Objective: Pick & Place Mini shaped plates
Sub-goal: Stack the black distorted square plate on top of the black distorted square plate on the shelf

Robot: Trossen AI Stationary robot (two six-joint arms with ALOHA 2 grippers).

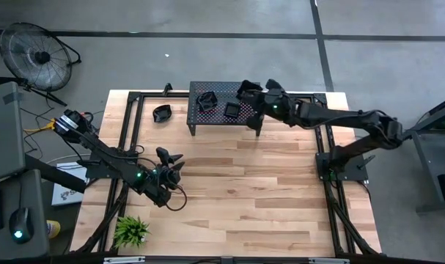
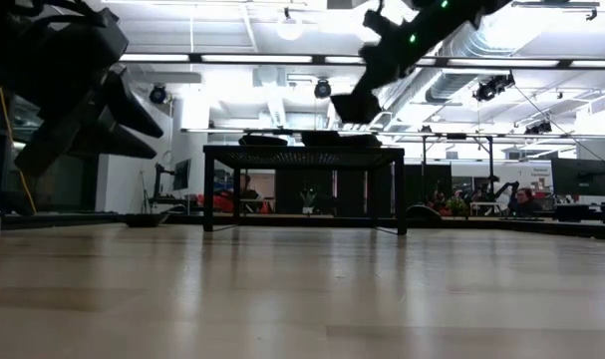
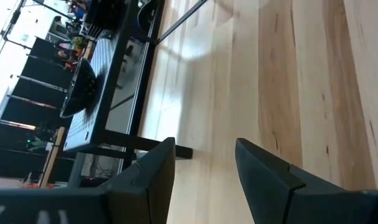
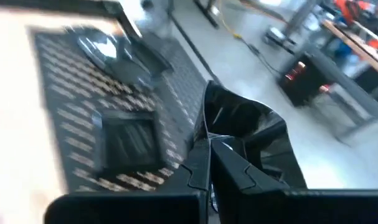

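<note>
While one mini shaped plate (image 4: 248,134) hangs pinched by its rim in the right gripper (image 4: 208,149), above the far right part of the perforated stand (image 1: 240,89), a square plate (image 1: 231,109) and a lobed plate (image 1: 207,99) lie on the stand's top. Another plate (image 1: 162,113) sits on the table (image 1: 266,198) just left of the stand. The left gripper (image 1: 174,163) hovers empty, fingers (image 3: 263,180) parted, over the table's left middle.

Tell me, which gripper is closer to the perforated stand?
Right. The right gripper hangs over the stand, shut on a black plate. The left gripper is open, over bare table in front of it.
</note>
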